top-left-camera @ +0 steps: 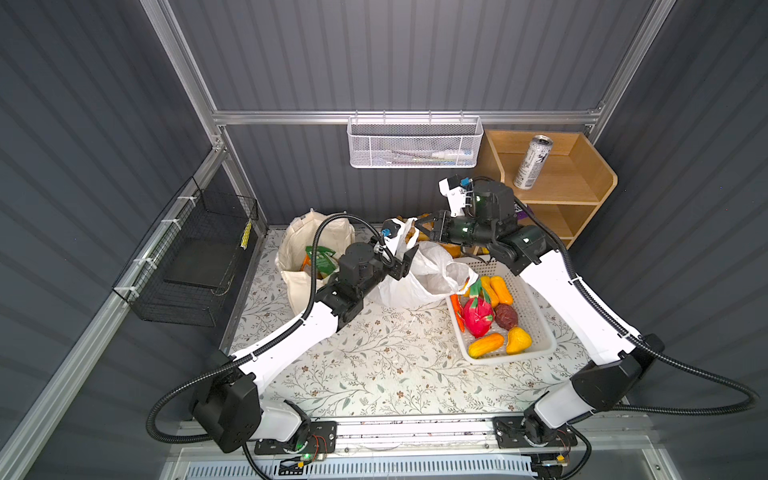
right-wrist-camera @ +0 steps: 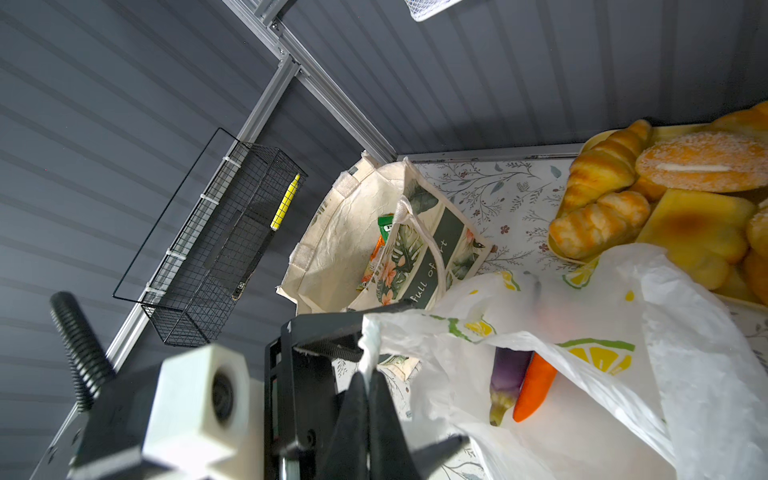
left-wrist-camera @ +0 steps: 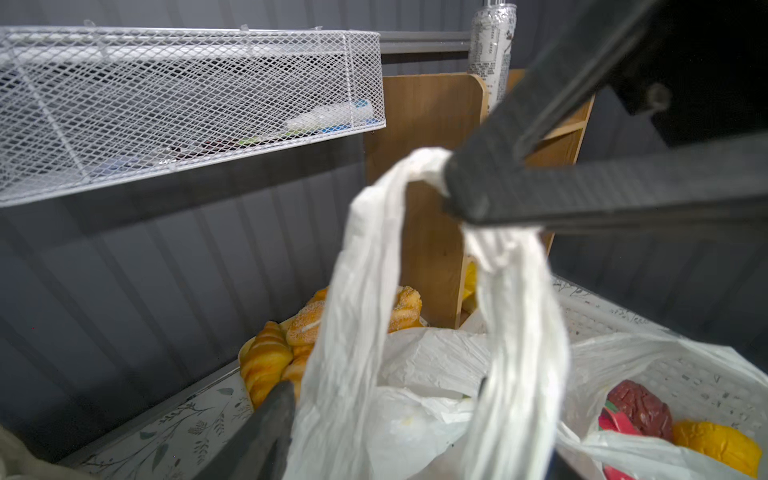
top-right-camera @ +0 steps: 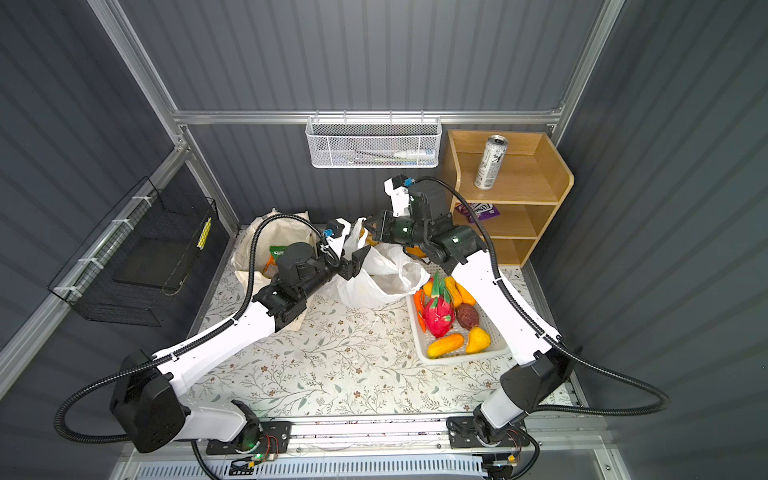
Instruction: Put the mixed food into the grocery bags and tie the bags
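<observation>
The white lemon-print plastic bag (top-left-camera: 419,278) (top-right-camera: 374,282) sits mid-table, its mouth open. Inside lie a purple eggplant (right-wrist-camera: 507,378) and an orange vegetable (right-wrist-camera: 534,386). My right gripper (top-left-camera: 417,226) (right-wrist-camera: 365,374) is shut on the bag's handle loop (left-wrist-camera: 419,166), holding it up. My left gripper (top-left-camera: 409,262) (left-wrist-camera: 382,388) stands open with both handle strands hanging between its jaws. The cream tote (top-left-camera: 299,245) (right-wrist-camera: 328,249) stands at the back left with green and orange packets (right-wrist-camera: 384,232) inside. The silver can (top-left-camera: 533,162) (top-right-camera: 492,162) stands upright on the shelf top.
A white basket (top-left-camera: 536,328) with a pink dragon fruit and yellow fruit sits right of the bag. The wooden shelf (top-left-camera: 582,183) fills the back right. Bread rolls (right-wrist-camera: 598,174) lie behind the bag. A white mesh basket (top-left-camera: 415,145) and a black wire basket (top-left-camera: 199,266) hang on the walls.
</observation>
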{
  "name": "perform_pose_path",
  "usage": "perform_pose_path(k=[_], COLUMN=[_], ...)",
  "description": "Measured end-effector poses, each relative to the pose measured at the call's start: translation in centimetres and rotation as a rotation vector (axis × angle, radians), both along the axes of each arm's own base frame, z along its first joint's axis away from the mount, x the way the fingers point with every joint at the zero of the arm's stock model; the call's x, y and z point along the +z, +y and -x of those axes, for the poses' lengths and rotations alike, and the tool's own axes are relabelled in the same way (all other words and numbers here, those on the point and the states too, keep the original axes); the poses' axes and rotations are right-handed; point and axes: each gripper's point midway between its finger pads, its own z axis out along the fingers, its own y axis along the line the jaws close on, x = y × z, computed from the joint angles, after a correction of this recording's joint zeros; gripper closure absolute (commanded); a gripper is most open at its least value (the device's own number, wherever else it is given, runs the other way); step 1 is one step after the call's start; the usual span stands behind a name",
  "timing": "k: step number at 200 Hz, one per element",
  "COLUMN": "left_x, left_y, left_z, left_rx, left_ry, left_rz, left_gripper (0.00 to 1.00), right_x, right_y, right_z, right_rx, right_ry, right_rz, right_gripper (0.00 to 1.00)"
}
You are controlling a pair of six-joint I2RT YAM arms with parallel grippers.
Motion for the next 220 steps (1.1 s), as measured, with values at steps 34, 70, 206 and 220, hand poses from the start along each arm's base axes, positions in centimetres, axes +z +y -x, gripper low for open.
perform_pose_path(k=[34, 70, 206, 220], left_x=[-2.2, -3.6, -2.3, -2.3], left_y=[0.7, -0.4, -1.5, -1.6], left_z=[-0.7, -0.8, -0.8, -0.8], left_rx=[-0.019, -0.069, -0.147, -0.15], left_ry=[0.066, 0.109, 0.11, 0.115], left_rz=[0.035, 0.056, 0.179, 0.184], left_gripper=[0.36, 0.36, 0.66, 0.49], right_x=[0.3, 0.3, 0.2, 0.2], right_y=[-0.1, -0.1, -0.2, -0.3], right_z=[0.1, 0.2, 0.3, 0.2], right_rx=[0.001, 0.001, 0.003, 0.001], right_ry=[-0.006, -0.007, -0.009, -0.01], right_rz=[-0.002, -0.002, 0.003, 0.006], right_gripper=[1.0, 1.0, 1.0, 1.0])
